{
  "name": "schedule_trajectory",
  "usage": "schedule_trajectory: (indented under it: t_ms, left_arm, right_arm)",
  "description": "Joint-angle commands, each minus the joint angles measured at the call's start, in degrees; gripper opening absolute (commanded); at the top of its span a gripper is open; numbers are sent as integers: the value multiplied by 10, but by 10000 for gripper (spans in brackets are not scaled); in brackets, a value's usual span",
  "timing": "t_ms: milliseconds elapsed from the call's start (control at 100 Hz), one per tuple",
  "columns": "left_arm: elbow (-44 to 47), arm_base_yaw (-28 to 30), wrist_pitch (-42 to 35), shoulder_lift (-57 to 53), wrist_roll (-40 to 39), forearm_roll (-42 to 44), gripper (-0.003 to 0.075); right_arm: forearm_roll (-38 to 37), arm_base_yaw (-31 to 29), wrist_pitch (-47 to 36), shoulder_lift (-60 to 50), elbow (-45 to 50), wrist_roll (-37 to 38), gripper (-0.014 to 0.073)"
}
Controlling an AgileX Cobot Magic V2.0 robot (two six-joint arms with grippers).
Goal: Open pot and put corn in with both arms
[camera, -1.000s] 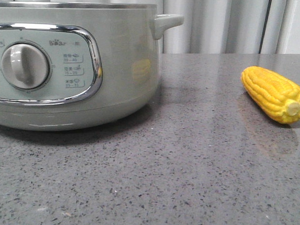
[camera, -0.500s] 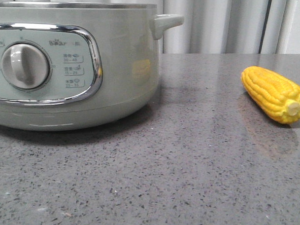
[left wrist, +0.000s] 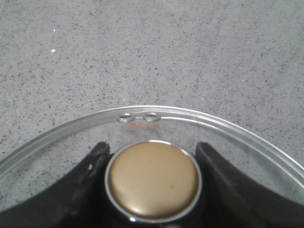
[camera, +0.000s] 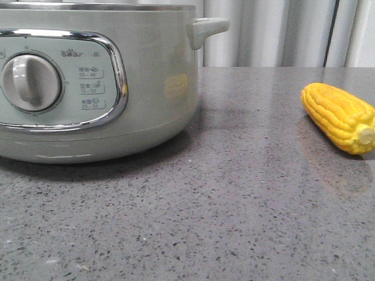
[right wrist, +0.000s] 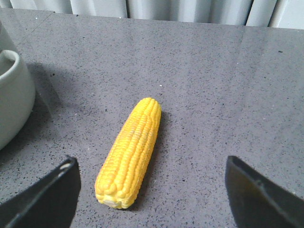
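A bright yellow corn cob (right wrist: 129, 153) lies flat on the grey speckled countertop (camera: 234, 228), well right of the pale sage-green electric pot (camera: 91, 81). The right gripper (right wrist: 151, 197) hangs over it with jaws spread wide and should descend centred across the cob. The left gripper (left wrist: 151, 183) clasps the glass lid's beige knob (left wrist: 153, 178); lifting straight up looks safest.

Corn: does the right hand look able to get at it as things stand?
Probably yes. In the right wrist view the corn lies alone on the bare counter, well apart from the pot, with the open right hand spread wider than the cob above it.
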Motion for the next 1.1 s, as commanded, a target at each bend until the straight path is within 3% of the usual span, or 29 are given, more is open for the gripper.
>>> schedule_trajectory:
  t_ms: [0, 60, 220, 430, 650, 860, 1090]
  left_arm:
    - [-21, -2, -53, -6, -2, -5, 87]
    - [-21, -2, -52, -6, -2, -5, 116]
    - [-21, -2, -49, -6, -2, -5, 307]
    - [-21, -2, -41, -7, -2, -5, 356]
    - [-21, -7, -41, -14, -2, 6, 513]
    - [-38, -62, -122, -82, -2, 6, 513]
    - [-69, -132, -108, -219, -2, 6, 440]
  right_arm:
    - [0, 2, -40, 4, -14, -4, 552]
    - [0, 2, -39, 4, -14, -4, 552]
    - [0, 2, -39, 4, -14, -4, 552]
    - [0, 2, -39, 4, -14, -4, 552]
    - [0, 2, -41, 8, -14, -4, 552]
    - [14, 2, -40, 21, -14, -4, 552]
    - [50, 2, -14, 77, -17, -4, 552]
